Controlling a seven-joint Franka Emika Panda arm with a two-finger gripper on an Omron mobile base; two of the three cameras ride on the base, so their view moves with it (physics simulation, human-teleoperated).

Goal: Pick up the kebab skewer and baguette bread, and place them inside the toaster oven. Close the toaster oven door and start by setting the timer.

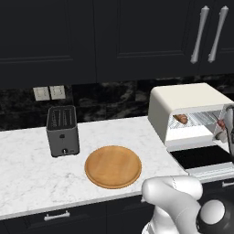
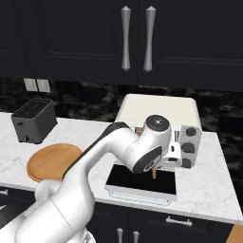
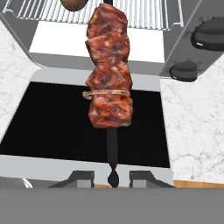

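At the kebab skewer's dark stick end, our pincer (image 3: 112, 177) is open, with a gap on each side of the stick. In the hand view the skewer's long axis runs straight ahead from the fingertips, meat end toward the toaster oven (image 3: 109, 41) cavity, above the toaster oven door (image 3: 83, 124), which lies folded down flat. We note the baguette bread (image 1: 182, 119) on the rack inside. The round wooden plate (image 1: 113, 166) sits bare on the worktop (image 1: 27, 164).
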